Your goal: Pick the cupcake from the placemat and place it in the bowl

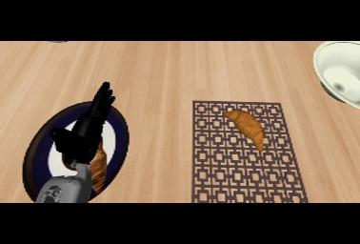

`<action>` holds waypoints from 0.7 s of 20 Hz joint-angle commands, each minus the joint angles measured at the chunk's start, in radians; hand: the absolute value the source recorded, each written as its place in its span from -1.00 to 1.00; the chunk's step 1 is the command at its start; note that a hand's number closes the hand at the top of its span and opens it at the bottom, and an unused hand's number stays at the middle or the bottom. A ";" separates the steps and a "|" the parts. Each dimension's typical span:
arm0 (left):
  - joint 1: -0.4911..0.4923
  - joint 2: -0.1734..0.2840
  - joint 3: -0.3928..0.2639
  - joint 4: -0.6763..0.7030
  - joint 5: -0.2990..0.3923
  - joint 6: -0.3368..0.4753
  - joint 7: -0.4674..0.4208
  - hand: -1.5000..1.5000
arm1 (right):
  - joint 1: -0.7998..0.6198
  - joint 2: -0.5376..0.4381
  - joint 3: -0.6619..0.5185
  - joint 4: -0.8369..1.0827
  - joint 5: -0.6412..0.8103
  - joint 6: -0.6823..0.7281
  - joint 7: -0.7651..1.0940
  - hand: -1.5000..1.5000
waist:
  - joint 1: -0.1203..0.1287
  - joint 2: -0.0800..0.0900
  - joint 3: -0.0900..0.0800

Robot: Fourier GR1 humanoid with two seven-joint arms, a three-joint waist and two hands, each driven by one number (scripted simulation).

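On the wooden tabletop a patterned placemat lies in the lower middle-right of the frame, and on its upper part rests a golden-brown pastry that looks like a croissant rather than a cupcake; it is the only thing on the mat, so it is probably what the task means. A pale bowl sits at the upper right edge, partly cut off, well apart from the mat. At the lower left the left hand hovers over a dark plate with a blue rim, its fingers straight and pressed together, pointing up the frame and holding nothing. A second brown pastry lies on that plate, partly hidden under the forearm. The right hand does not show. The main risk is a mix-up: the left hand hangs over the plate's pastry, not the one on the mat, so it could grasp the wrong item. The bowl also lies across the frame from this hand, so a long carry could end at the rim instead of inside. The tapered pastry may slip from a pinch at its thin end.
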 commanded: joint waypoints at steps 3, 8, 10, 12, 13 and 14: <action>-0.029 0.014 0.027 0.033 0.019 -0.022 -0.016 0.00 | -0.088 -0.081 0.053 0.257 0.194 -0.010 -0.104 1.00 | 0.011 0.005 0.000; -0.019 -0.018 -0.010 0.031 -0.013 0.001 -0.020 0.00 | -0.133 -0.129 0.092 0.509 0.358 -0.075 -0.313 1.00 | 0.020 0.008 0.001; 0.035 -0.039 -0.064 -0.069 -0.036 0.014 0.024 0.00 | -0.142 -0.123 0.108 0.590 0.422 -0.135 -0.367 1.00 | 0.028 0.006 0.002; -0.057 -0.003 0.003 0.003 -0.019 0.007 0.036 0.00 | -0.146 -0.109 0.113 0.709 0.450 -0.173 -0.460 1.00 | 0.017 0.008 0.002; -0.026 -0.008 0.000 0.013 0.004 -0.018 0.001 0.00 | -0.190 -0.068 0.116 0.787 0.472 -0.234 -0.464 1.00 | 0.026 0.010 0.001; -0.065 -0.014 0.016 0.061 -0.002 -0.004 -0.016 0.00 | -0.220 -0.081 0.105 0.832 0.472 -0.229 -0.484 1.00 | 0.016 0.008 0.001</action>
